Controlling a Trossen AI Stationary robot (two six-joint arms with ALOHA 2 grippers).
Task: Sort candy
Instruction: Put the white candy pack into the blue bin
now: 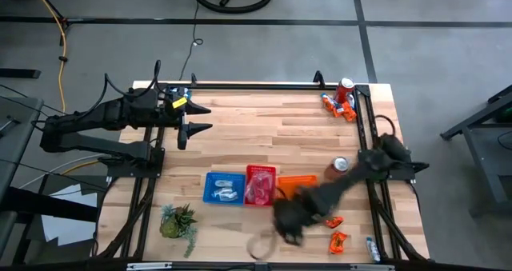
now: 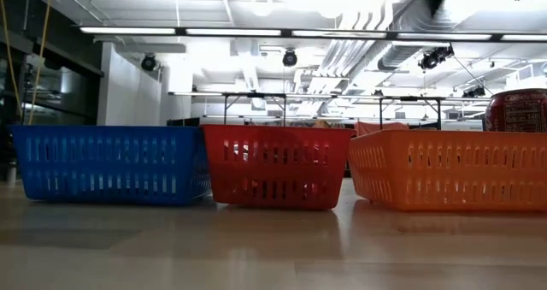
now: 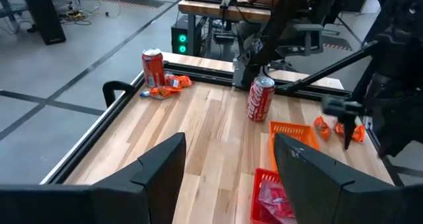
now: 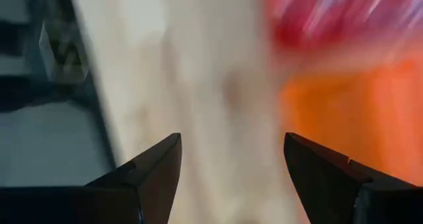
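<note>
Right gripper (image 4: 231, 178) is hovering beside the orange basket (image 1: 298, 181), fingers apart; left gripper (image 1: 196, 117) is waiting over the desk (image 1: 264, 135), fingers apart.

**Two dark arms, wedge-tipped fingers**

Both arms are showing matte black, jointed housings. The left arm (image 1: 96, 123) is wearing a small yellow label near its wrist, and the left gripper (image 1: 194, 119) is ending in two slim, pointed black fingers. The right arm (image 1: 352, 179) is looking bulkier at its shoulder joint. The right gripper (image 4: 231, 178) is presenting two flat-faced, wedge-shaped black fingers (image 4: 149, 171) with sharp, angled edges.
</note>
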